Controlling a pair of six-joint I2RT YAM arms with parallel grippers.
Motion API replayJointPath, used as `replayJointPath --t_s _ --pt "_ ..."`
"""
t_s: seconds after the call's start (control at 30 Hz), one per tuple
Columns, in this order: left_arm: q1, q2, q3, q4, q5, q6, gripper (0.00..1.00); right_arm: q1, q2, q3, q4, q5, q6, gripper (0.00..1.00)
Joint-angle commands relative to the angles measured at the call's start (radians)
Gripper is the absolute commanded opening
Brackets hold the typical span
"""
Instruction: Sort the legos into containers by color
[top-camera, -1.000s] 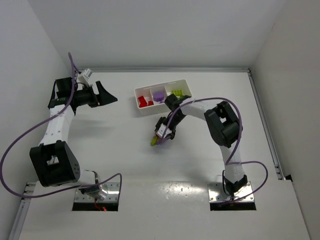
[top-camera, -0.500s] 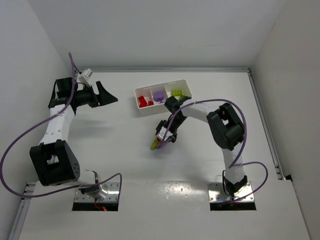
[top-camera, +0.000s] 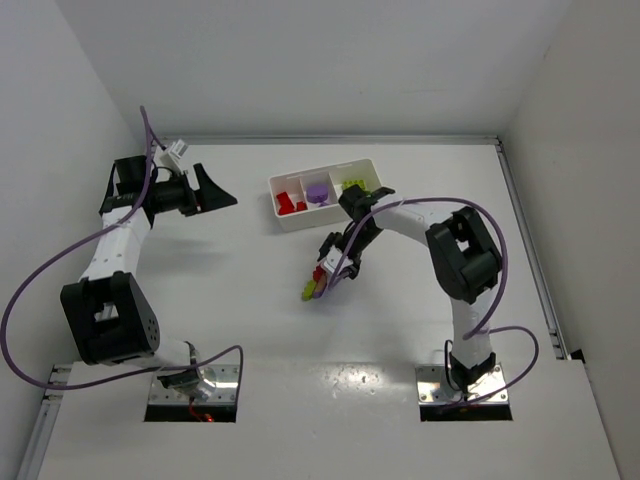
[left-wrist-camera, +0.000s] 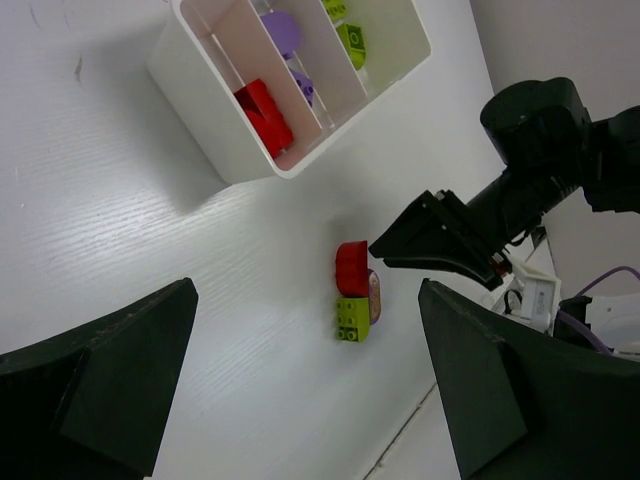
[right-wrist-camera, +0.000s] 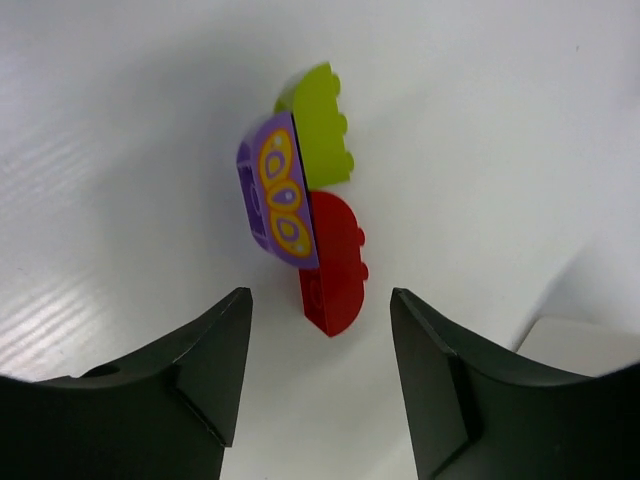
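Three loose legos lie touching on the table: a red one, a lime green one and a purple one with yellow print. In the right wrist view the red, purple and green bricks lie just ahead of my open, empty right gripper, which hovers over them. The white tray holds red legos on the left, purple in the middle and green on the right. My left gripper is open and empty, far left of the tray.
In the left wrist view the tray is at the top, the loose cluster in the middle and the right gripper beside it. Purple cables loop off both arms. White walls close in the table at the back and sides.
My right gripper has drawn back a little toward the tray, uncovering the red brick. The brick cluster lies slightly lower left than a second ago. The left arm has hardly moved.
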Motion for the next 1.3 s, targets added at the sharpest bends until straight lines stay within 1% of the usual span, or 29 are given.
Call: replayJointPath --t_s 0.0,0.03,0.3,0.5,0.93,1.17,1.27 --pt "0.014 0.007 0.007 0.032 0.033 -0.004 1.0 -0.016 0.046 0.054 0.022 -0.007 -0.128 0.57" --pt "0.014 0.007 0.007 0.032 0.033 -0.004 1.0 -0.016 0.064 0.063 0.022 0.004 -0.128 0.56" --pt "0.032 -0.002 -0.002 0.032 0.033 -0.004 1.0 -0.016 0.109 0.121 0.022 0.004 -0.128 0.56" --pt "0.032 -0.002 -0.002 0.032 0.033 -0.004 1.0 -0.007 0.137 0.141 0.022 0.013 -0.128 0.52" --pt "0.041 0.007 -0.002 0.032 0.033 -0.004 1.0 0.02 0.127 0.108 0.022 -0.014 -0.128 0.48" --pt "0.041 0.007 -0.011 0.032 0.033 -0.004 1.0 0.039 0.127 0.108 0.022 -0.023 -0.128 0.42" --pt "0.041 0.007 -0.011 0.032 0.033 -0.004 1.0 0.039 0.118 0.098 0.011 -0.023 -0.128 0.4"
